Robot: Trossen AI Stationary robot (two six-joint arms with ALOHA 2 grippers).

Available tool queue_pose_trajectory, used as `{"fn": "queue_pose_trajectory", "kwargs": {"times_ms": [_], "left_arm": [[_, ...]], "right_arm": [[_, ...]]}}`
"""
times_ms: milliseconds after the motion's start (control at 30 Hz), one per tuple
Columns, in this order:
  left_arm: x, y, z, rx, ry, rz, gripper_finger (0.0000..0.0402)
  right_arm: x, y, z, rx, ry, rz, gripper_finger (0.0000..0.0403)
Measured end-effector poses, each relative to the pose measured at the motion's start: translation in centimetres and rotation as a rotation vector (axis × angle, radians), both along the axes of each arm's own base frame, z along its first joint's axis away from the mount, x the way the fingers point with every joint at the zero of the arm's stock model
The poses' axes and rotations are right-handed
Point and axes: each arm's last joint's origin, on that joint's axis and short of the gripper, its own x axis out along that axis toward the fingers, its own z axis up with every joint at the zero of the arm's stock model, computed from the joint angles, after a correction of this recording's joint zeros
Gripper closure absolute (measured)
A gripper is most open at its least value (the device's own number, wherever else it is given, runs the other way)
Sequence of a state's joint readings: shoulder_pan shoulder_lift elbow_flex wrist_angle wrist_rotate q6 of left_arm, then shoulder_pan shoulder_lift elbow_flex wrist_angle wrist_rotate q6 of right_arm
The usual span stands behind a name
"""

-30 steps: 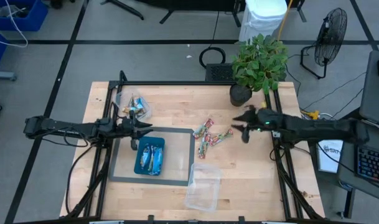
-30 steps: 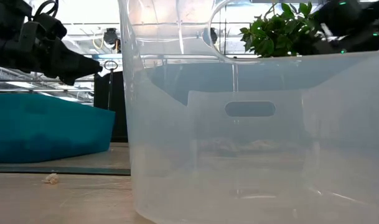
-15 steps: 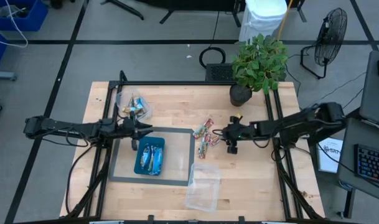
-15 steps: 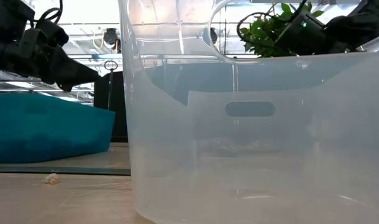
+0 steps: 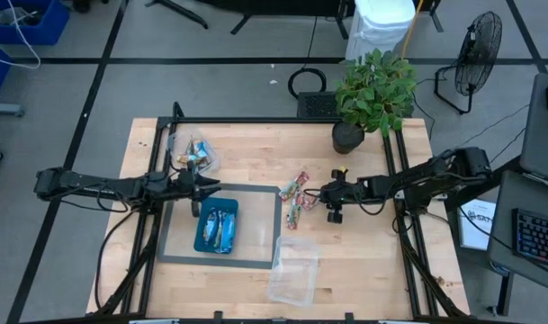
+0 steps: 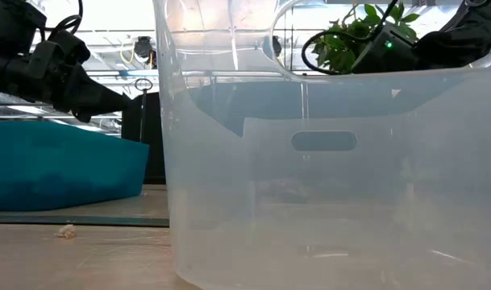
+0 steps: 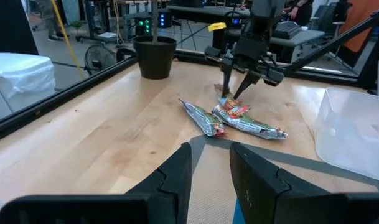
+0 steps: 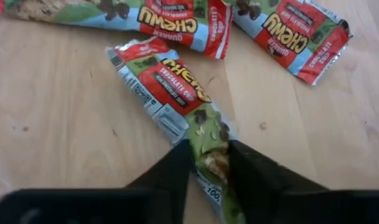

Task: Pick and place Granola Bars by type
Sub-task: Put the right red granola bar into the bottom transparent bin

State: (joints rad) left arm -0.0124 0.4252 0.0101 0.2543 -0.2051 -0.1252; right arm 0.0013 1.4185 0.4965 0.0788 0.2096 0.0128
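right gripper (image 8: pixel 208 158) was down on the table (image 5: pixel 363 261), fingers clamped on a red-green granola bar (image 8: pixel 177 93) in the loose pile. left gripper (image 5: pixel 198 189) hovered over the teal tray (image 5: pixel 216 227), fingers slightly parted, empty.

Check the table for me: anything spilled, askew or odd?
One oddity: a small pale crumb lies loose on the wood by the teal tray. The red-green granola bars lie scattered at angles, still unsorted.
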Motion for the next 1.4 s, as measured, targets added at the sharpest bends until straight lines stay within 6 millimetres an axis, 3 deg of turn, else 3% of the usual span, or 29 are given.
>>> {"fn": "queue_pose_trajectory", "kwargs": {"times_ms": [167,367,600,867,1067,1400], "left_arm": [[0.0,0.0,0.0,-0.007,-0.001,0.008,0.0289],[0.0,0.0,0.0,-0.014,-0.005,0.009,0.0289],[0.1,0.1,0.5,-0.054,-0.060,0.043,0.0289],[0.9,0.0,1.7,0.117,-0.166,0.001,0.0289],[2.0,-0.2,1.8,0.193,-0.208,-0.041,0.0289],[2.5,0.4,1.0,0.244,-0.124,0.064,0.0289]], "right_arm": [[0.1,0.0,0.2,-0.015,-0.013,0.022,0.0388],[0.4,0.2,0.9,-0.047,-0.069,0.064,0.0397],[0.7,0.3,4.2,-0.056,-0.307,0.113,0.0401],[1.6,0.8,6.9,0.060,-0.583,0.307,0.0402],[1.8,1.1,7.3,0.128,-0.640,0.388,0.0402],[1.4,5.7,8.4,0.506,-0.710,0.728,0.0403]]}}
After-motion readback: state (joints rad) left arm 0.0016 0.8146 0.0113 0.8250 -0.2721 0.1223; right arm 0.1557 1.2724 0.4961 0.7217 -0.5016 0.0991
